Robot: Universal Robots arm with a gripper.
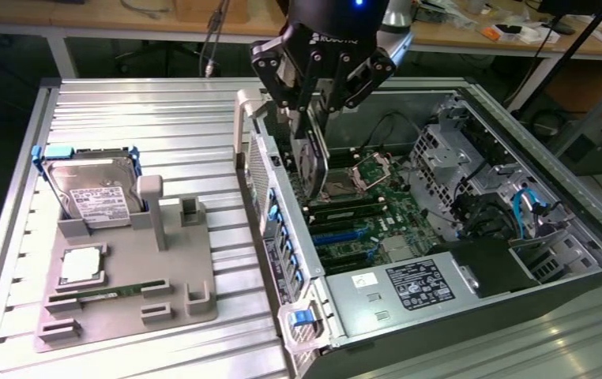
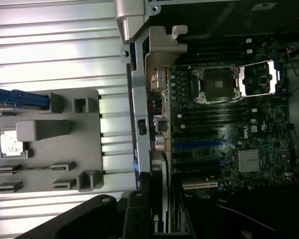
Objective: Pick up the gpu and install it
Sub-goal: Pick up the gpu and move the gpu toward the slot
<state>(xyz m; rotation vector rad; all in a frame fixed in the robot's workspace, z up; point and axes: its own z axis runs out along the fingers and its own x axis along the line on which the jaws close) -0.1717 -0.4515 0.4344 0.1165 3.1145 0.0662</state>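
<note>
The gpu (image 1: 314, 166) is a thin dark card hanging on edge over the open computer case (image 1: 554, 189), above the motherboard (image 1: 370, 205) and close to the case's rear wall. My gripper (image 1: 317, 118) is shut on the card's upper edge. In the wrist view the gpu (image 2: 158, 199) runs out from between my fingers (image 2: 134, 214), its silver bracket lying along the rear slot wall (image 2: 139, 124). The blue expansion slots (image 2: 199, 147) sit just beside the card's line. I cannot tell whether the card touches the board.
In the exterior view's left, a grey fixture (image 1: 133, 308) on the ribbed metal table (image 1: 143, 118) holds a hard drive (image 1: 95, 193), a square chip (image 1: 80, 264) and a RAM stick (image 1: 111, 292). The CPU socket (image 1: 370, 170), drive cages (image 1: 459, 158) and power supply (image 1: 417, 284) crowd the case.
</note>
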